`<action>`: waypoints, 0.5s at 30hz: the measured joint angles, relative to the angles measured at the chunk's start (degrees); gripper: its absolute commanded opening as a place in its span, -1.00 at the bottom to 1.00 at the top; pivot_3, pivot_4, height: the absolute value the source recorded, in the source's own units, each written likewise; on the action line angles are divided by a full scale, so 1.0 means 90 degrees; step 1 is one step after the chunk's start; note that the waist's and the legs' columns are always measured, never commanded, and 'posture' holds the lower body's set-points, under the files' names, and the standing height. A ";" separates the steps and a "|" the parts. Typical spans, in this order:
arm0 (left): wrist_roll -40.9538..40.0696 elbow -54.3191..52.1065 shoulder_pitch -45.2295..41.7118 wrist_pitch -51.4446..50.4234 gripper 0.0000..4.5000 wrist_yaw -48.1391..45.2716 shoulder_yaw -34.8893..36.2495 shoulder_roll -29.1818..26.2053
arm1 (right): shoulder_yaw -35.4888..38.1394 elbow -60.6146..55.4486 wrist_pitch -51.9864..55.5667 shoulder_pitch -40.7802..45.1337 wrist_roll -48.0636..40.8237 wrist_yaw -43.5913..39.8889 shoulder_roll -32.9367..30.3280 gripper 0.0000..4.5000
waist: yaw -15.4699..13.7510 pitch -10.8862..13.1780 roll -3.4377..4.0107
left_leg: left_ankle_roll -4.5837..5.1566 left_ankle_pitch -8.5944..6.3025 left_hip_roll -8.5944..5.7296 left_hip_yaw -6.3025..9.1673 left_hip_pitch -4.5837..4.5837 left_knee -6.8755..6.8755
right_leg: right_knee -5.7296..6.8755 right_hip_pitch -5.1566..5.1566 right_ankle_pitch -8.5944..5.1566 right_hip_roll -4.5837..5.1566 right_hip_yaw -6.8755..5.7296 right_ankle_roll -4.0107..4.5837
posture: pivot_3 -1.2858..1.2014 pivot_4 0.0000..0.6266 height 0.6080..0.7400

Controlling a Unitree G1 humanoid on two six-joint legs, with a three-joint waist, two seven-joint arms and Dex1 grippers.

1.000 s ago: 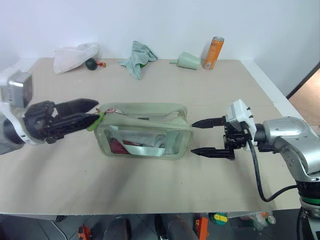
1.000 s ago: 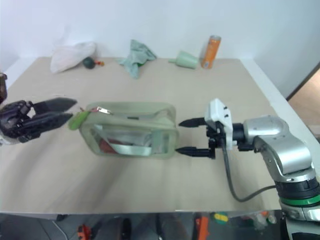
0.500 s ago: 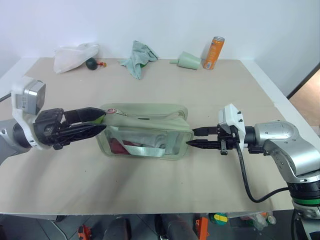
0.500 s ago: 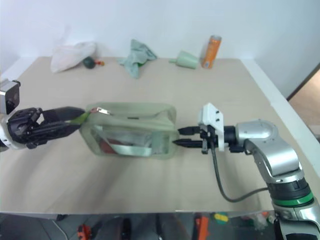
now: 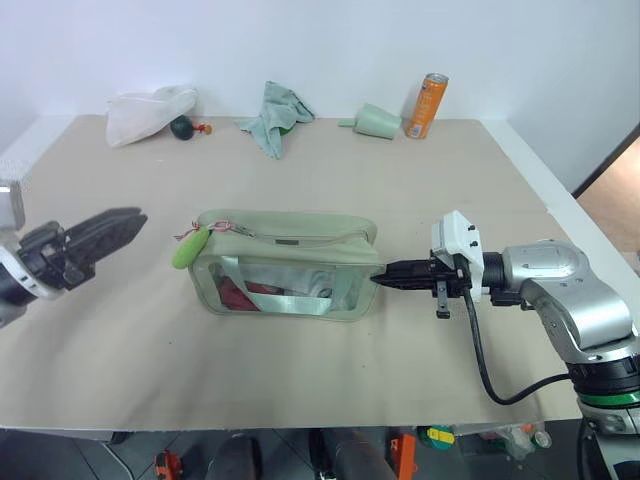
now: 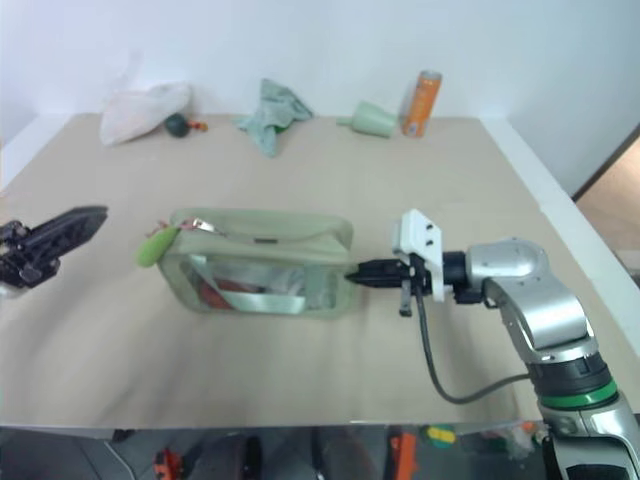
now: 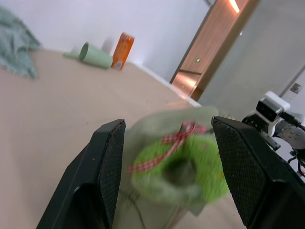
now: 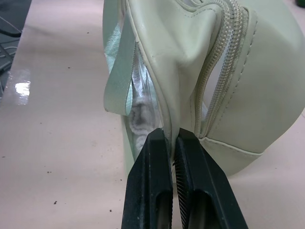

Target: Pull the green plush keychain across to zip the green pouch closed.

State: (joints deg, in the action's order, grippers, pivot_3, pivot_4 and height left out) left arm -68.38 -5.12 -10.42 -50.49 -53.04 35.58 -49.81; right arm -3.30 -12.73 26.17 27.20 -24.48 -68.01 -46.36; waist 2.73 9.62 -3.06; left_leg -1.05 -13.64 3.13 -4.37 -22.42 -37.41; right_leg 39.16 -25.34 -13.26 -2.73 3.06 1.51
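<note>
Setting: robot test room or lab. Evidence: a plain beige table (image 5: 300, 380) against a bare white wall (image 5: 320, 40), with unrelated props along the table's far edge, upper frame.

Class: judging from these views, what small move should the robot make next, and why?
Probably bring the open left gripper back to the green plush keychain, which hangs free at the green pouch's end, while the right gripper pinches the opposite end.

One pouch (image 5: 285, 265), one keychain (image 5: 187, 248), one can (image 5: 426, 105), one cup (image 5: 377, 122), one rag (image 5: 276, 115), one white bag (image 5: 145, 110), one round toy (image 5: 181, 127), two grippers (image 5: 382, 279) (image 5: 138, 220)
</note>
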 measured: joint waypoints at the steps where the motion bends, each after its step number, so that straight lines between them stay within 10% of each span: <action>1: -0.0006 -0.0004 0.0016 -0.0002 0.34 0.0000 0.0016 0.0000 | -0.0017 0.0000 -0.0007 0.0004 0.0011 0.0014 0.0009 -0.99 | 0.0001 0.0000 0.0000 | 0.0000 0.0000 0.0000 0.0000 0.0001 0.0000 | 0.0000 0.0000 0.0001 0.0000 0.0000 0.0000 | 0.03 -0.52 1.00; 15: -0.0229 -0.1118 0.0592 -0.0207 0.34 -0.0561 0.0008 -0.0102 | -0.0071 0.0002 -0.0050 0.0013 0.0083 0.0046 0.0056 -0.99 | 0.0009 0.0000 0.0001 | -0.0001 0.0000 0.0020 -0.0006 0.0011 0.0003 | 0.0001 0.0001 0.0001 -0.0013 -0.0006 0.0004 | 0.03 -0.52 1.00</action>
State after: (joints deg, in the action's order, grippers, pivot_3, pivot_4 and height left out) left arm -70.44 -15.18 -5.09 -52.35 -58.09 35.65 -50.73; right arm -3.94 -12.72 25.72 27.31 -23.73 -67.59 -45.85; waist 2.81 9.63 -3.06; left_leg -1.06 -13.64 3.31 -4.42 -22.32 -37.38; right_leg 39.17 -25.33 -13.25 -2.85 3.01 1.54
